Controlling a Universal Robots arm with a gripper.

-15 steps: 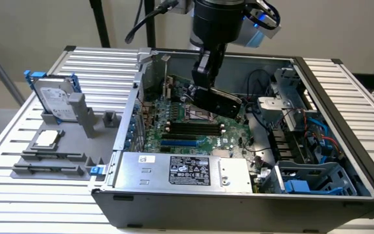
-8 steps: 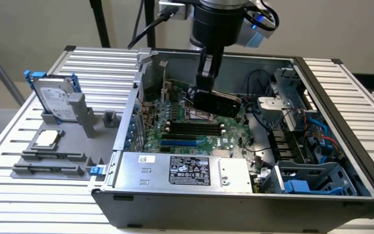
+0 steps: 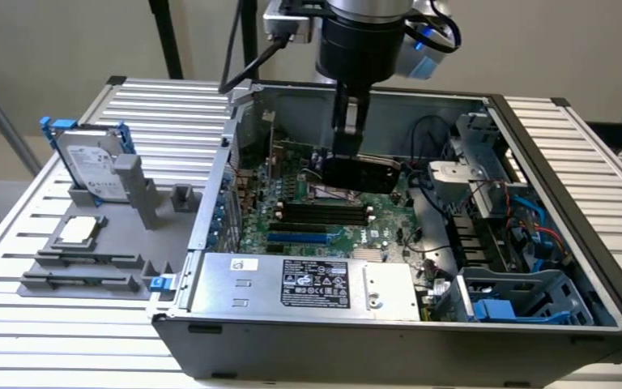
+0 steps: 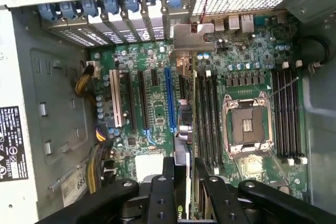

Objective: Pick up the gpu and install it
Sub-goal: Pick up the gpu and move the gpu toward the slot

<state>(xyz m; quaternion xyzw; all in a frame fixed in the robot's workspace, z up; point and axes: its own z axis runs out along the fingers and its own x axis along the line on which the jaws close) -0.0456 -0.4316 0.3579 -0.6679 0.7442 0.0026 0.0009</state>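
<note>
My gripper [image 3: 348,144] reaches down into the open computer case [image 3: 570,203] and is shut on the gpu [image 3: 362,173], a black card hanging upright just above the large green motherboard [image 3: 322,219]. In the wrist view the gpu [image 4: 183,129] shows edge-on between my fingers [image 4: 168,187], its silver end bracket [image 4: 190,35] toward the case's rear slot openings. It hangs between the long blue expansion slot [image 4: 169,100] and the memory slots [image 4: 205,119], a little apart from the blue slot. The empty processor socket [image 4: 247,124] lies beyond the memory slots.
A silver hard drive in a blue frame [image 3: 90,158] and a processor chip [image 3: 78,231] sit on a grey fixture at the exterior view's left. The power supply [image 3: 300,284] fills the case's front. Cables [image 3: 440,186] and a blue-grey drive cage [image 3: 517,296] crowd the right side.
</note>
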